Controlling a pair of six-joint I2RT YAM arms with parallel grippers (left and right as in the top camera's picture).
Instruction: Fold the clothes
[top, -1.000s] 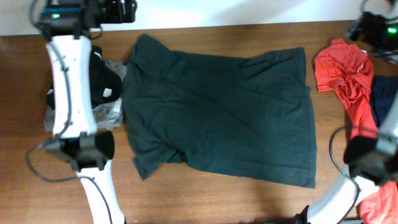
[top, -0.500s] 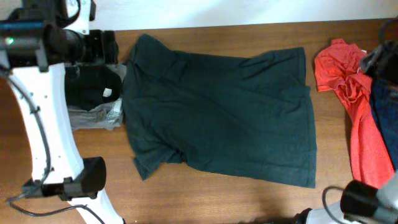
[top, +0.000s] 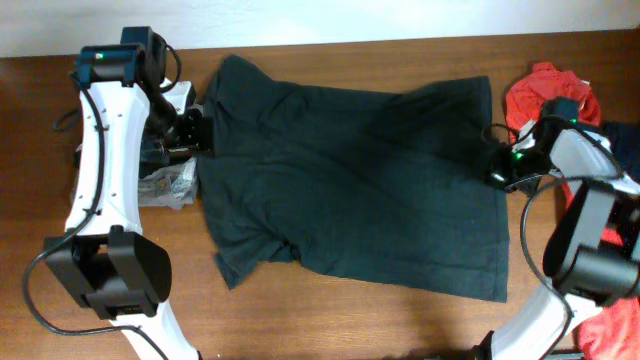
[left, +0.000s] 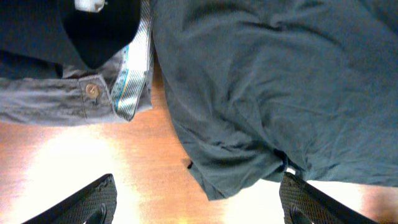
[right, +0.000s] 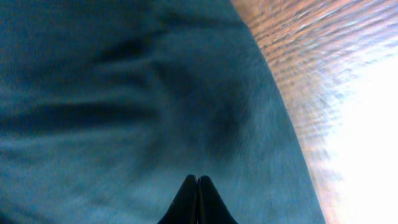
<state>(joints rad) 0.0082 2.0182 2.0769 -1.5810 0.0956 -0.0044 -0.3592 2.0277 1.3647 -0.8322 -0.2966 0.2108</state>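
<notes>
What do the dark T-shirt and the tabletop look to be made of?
Dark T-shirt: soft matte knit, probably cotton jersey; it lies limp with fine wrinkles and no sheen. Tabletop: wood or wood-look laminate, smooth, semi-glossy; brown grain streaks show and light glares off it in the wrist views.

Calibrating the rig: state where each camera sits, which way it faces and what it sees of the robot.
Overhead: above the table, facing straight down on the spread dark T-shirt; left arm and right arm show.
Left wrist: low over the shirt's sleeve, beside a grey buttoned garment; left gripper fingertips wide apart at the bottom corners.
Right wrist: very close over the shirt's edge; right gripper fingertips together.
Shared: all three show the T-shirt and table.
</notes>
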